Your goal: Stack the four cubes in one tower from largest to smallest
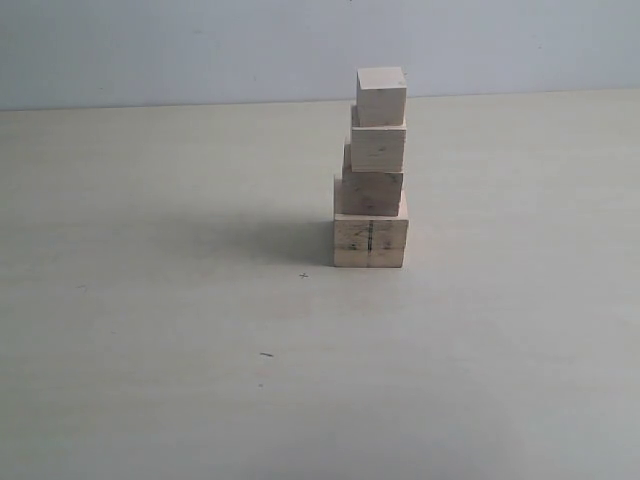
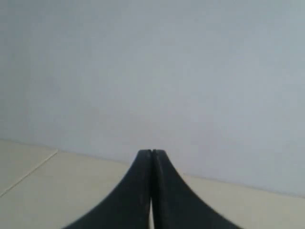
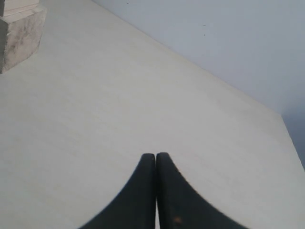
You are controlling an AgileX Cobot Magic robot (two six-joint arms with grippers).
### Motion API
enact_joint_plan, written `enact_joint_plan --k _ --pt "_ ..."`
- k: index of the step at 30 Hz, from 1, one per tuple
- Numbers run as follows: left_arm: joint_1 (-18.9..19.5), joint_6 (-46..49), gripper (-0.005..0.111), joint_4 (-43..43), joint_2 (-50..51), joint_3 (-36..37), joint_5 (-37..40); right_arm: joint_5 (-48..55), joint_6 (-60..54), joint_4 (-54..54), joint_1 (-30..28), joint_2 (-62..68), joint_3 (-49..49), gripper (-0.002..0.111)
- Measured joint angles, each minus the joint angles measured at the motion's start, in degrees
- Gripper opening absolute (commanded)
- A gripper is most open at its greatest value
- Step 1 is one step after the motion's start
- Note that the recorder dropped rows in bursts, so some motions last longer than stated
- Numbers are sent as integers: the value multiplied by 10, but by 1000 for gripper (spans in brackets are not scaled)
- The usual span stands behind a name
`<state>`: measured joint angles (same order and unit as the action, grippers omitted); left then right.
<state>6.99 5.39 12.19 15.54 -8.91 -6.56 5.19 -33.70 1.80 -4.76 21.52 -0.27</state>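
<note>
Tower [image 1: 370, 170] looks complete: four cubes in one column on the worktop [image 1: 150, 350], right of centre in the exterior view, toward the far edge. Largest cube [image 1: 370, 243], with the dark side marks, is the base. Darker tan cube [image 1: 369, 193] sits on it, then third cube [image 1: 378, 148], with smallest cube [image 1: 381, 96] on top. Order reads largest to smallest, so I judge nothing is left to stack. Alignment is rough: the upper cubes sit offset sideways, but each rests on the one below.

Left gripper [image 2: 151, 153]: jaws clenched together, nothing between them. Right gripper [image 3: 156, 155]: same, pressed tight and empty, well apart from the tower.

Neither arm shows in the exterior view. Right wrist view catches only the tower's base, cut off at the frame edge. Left wrist view shows no cube. The stack's back faces are hidden, so overhang there can't be checked.
</note>
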Motion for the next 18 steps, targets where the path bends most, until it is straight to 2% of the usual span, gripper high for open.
enact_joint_plan --k 3,6,8,12,18 --pt "0 0 0 -1 -45 44 16 0 0 0 0 0 0 0" --pt "0 4 0 0 -72 54 18 0 0 0 0 0 0 0" --pt "-6 32 0 0 -78 55 31 0 0 0 0 0 0 0" --pt "-23 66 0 0 -78 81 110 0 0 0 0 0 0 0" --pt "-25 65 0 0 -78 89 122 0 0 0 0 0 0 0"
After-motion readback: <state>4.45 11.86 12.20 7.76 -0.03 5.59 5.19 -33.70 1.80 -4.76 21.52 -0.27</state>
